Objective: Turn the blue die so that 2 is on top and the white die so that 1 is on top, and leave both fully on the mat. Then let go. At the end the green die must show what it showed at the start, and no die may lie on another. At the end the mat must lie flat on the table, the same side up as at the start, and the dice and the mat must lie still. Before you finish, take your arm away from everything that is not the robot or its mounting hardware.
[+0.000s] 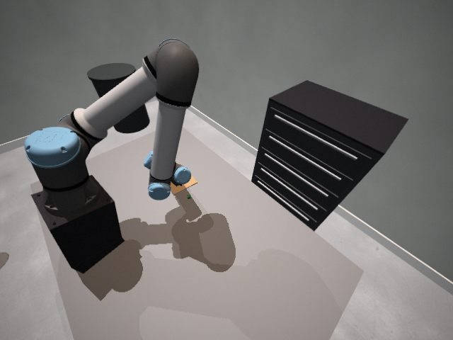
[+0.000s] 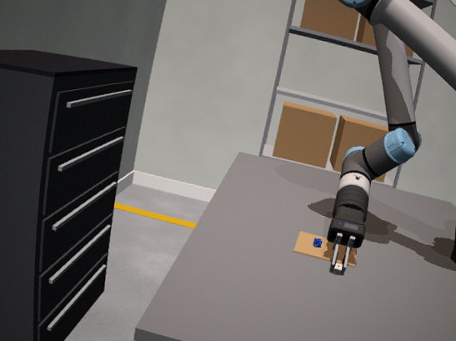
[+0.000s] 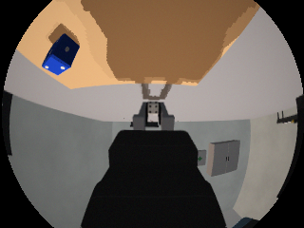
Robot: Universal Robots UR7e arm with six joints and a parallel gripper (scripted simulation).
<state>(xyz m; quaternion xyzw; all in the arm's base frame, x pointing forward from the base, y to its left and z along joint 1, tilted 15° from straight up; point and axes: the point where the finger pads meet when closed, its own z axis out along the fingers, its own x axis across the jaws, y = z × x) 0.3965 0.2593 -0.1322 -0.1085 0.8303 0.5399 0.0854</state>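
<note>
A grey desk carries a small tan mat. The blue die sits on the mat. The hand hangs over the mat's near edge, clenched on the white die, held off the surface. A green die lies on the desk just off the mat. A black drawer cabinet stands beside the desk; a shelf rack with cardboard boxes lines the pale wall, and a yellow line marks the floor.
</note>
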